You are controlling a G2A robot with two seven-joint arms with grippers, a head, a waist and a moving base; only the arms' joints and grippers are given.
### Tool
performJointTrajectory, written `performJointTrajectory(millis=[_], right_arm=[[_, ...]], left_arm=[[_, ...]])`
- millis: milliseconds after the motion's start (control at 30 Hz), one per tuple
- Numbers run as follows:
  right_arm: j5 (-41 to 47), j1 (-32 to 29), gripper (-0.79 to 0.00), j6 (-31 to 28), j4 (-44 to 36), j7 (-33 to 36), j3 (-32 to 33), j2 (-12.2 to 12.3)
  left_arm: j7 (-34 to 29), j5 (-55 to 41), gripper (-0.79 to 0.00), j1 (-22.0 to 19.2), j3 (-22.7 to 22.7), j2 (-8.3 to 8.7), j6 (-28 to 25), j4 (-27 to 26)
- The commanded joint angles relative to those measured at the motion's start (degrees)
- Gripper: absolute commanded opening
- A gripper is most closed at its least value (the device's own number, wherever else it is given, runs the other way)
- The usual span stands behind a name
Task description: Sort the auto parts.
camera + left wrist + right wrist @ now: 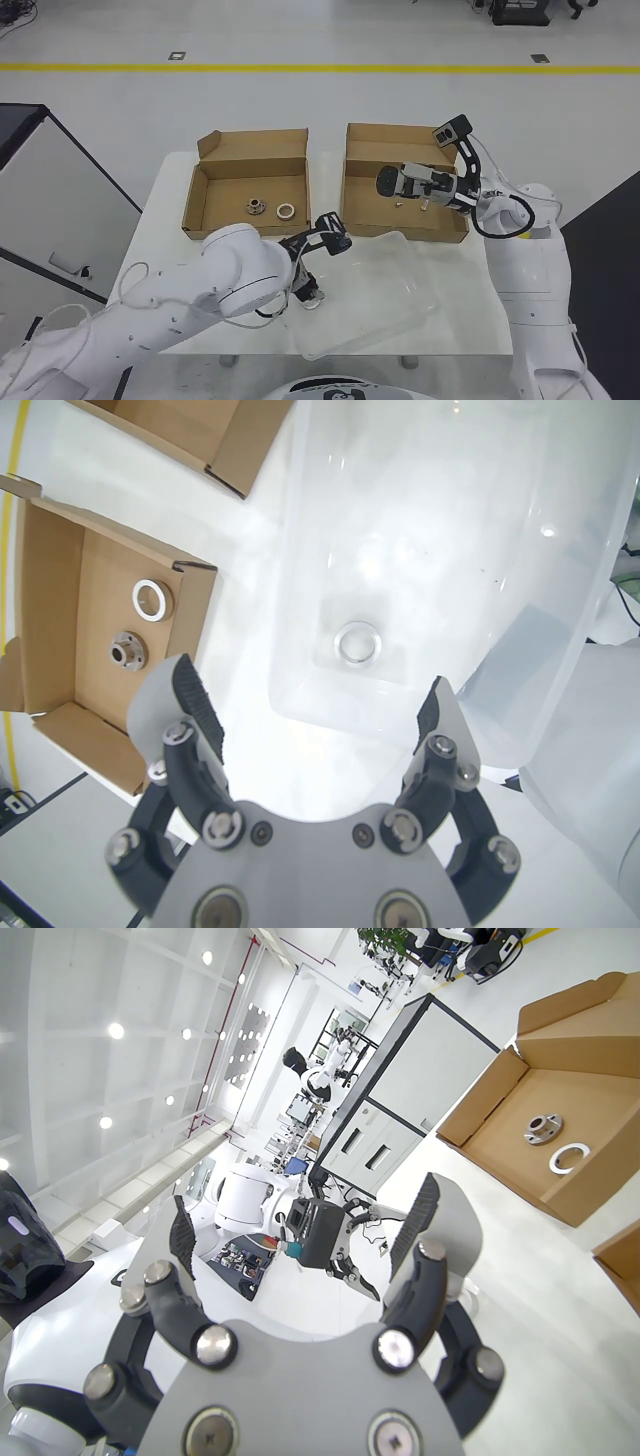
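- Left gripper (310,675) hangs wide open and empty over the clear bin (575,575) — one metal ring (358,645) lies just ahead of its tips, seemingly the last part to sort.
- Off to its side, a cardboard box (50,575) already holds a flanged hub (128,651) and a flat ring (152,599).
- Right gripper (305,1203) — also open and empty — is above the second box (405,135).

Parts (400,203) in right box (360,185) too small to identify (pale specks); tray (400,292) corner hidden under left arm (240,275).

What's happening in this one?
The left gripper, jaws open and empty, hangs above a metal ring lying in the clear bin. The right gripper, jaws also open and empty, is above the right-hand cardboard box. The left-hand cardboard box holds a flanged hub and a white ring.
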Motion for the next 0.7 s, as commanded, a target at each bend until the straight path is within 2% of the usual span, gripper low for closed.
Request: performJointTrajectory(millis=[0,100,167,333,500,667], right_arm=[[0.0,0.0,0.000,0.0,0.0,0.0,0.0,0.0],[0.0,0.0,0.000,0.0,0.0,0.0,0.0,0.0],[0.0,0.0,0.000,0.0,0.0,0.0,0.0,0.0],[0.0,0.0,0.000,0.0,0.0,0.0,0.0,0.0],[0.0,0.0,0.000,0.0,0.0,0.0,0.0,0.0],[0.0,0.0,0.000,0.0,0.0,0.0,0.0,0.0]], left_arm=[[0.0,-3.1,-0.009,-3.2,2.8,0.26,1.2,0.0],[0.0,-6.6,-0.037,-7.3,6.1,0.65,3.3,-0.3],[0.0,-7.7,-0.083,-9.8,8.1,0.90,4.5,-0.5],[0.0,-9.6,-0.151,-14.1,11.9,1.32,7.1,-0.8],[0.0,-11.1,-0.172,-15.9,13.8,1.42,9.4,-1.1],[0.3,-11.1,-0.182,-15.5,14.6,0.92,9.9,-1.4]])
